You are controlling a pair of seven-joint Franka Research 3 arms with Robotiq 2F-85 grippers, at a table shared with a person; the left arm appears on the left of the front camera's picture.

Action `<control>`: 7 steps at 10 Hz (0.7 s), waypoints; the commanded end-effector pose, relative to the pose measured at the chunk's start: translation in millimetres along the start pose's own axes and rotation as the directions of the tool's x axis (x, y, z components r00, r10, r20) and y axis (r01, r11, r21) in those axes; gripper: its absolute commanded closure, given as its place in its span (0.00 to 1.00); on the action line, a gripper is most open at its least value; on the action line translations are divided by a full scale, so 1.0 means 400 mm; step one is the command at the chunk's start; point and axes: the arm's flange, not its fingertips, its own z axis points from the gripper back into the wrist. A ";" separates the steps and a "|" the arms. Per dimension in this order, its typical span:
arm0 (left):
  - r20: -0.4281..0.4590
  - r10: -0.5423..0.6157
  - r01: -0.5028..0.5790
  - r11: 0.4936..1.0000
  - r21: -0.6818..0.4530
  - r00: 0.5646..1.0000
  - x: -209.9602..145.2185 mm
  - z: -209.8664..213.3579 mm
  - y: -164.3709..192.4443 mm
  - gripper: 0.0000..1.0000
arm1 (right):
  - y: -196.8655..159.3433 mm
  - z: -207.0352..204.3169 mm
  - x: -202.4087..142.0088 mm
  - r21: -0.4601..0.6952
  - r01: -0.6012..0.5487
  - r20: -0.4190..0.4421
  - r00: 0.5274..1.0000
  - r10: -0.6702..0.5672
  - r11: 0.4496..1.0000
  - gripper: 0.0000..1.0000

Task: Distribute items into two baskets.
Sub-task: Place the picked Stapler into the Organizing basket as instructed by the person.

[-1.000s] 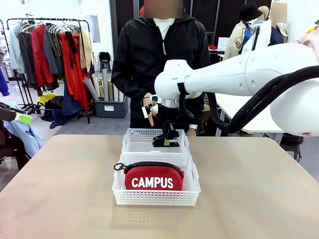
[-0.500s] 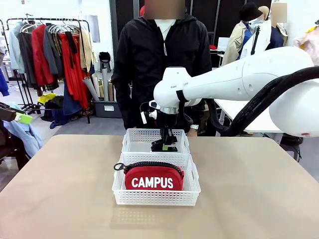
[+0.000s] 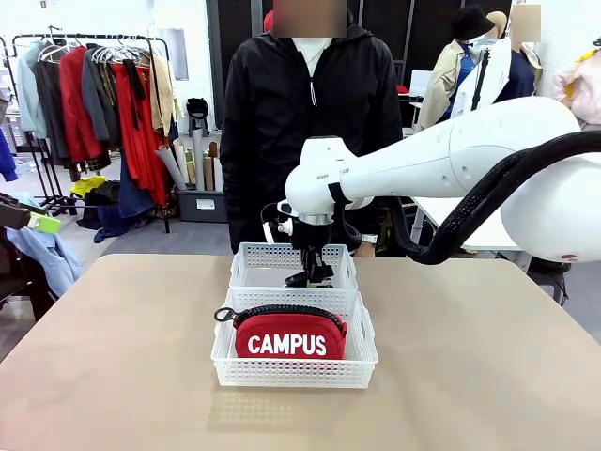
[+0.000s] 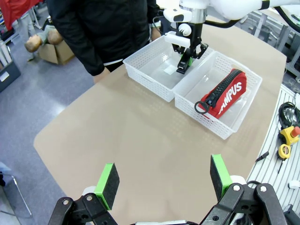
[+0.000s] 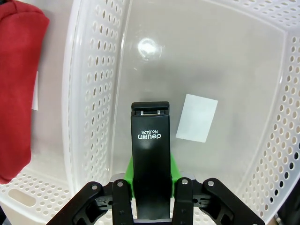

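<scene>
Right hand [image 3: 311, 278] is down inside the far basket [image 3: 252, 266], its two fingers pinching the one black stapler [image 5: 150, 161] between the green pads. From the right wrist view the stapler points away along the fingers, white print on its top, with the clear basket floor under it and a single white label [image 5: 197, 117] lying flat just beside its tip. I can't tell whether the stapler touches the floor.

Two white baskets in all, set touching, long sides together, in the middle of the desk [image 3: 488, 357]. The near basket [image 3: 225, 362] holds the one red CAMPUS pouch [image 3: 289, 338], standing on its edge with the black zipper on top and the pull ring hanging over the left end.

Left hand [image 4: 161, 180] hangs high above the desk, well apart from both baskets, fingers spread wide, nothing between the pads.

One person in a black jacket [image 3: 300, 122] stands at the far edge of the desk, right behind the far basket.
</scene>
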 end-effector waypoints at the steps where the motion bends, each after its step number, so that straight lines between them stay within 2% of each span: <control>1: 0.019 -0.012 0.013 1.000 -0.007 1.000 0.000 -0.003 0.004 0.00 | -0.009 0.002 0.007 -0.010 0.022 -0.026 0.999 -0.022 1.000 1.00; 2: 0.019 -0.012 0.013 1.000 -0.007 1.000 0.000 -0.003 0.004 0.00 | -0.010 0.002 0.009 -0.005 0.020 -0.024 1.000 -0.020 1.000 1.00; 3: 0.019 -0.012 0.013 1.000 -0.007 1.000 0.000 -0.003 0.004 0.00 | -0.009 0.003 0.009 -0.006 0.015 -0.016 1.000 -0.015 1.000 0.96; 7: 0.019 -0.012 0.013 1.000 -0.007 1.000 0.000 -0.003 0.004 0.00 | -0.008 0.010 0.001 -0.015 0.015 -0.003 1.000 -0.015 1.000 0.20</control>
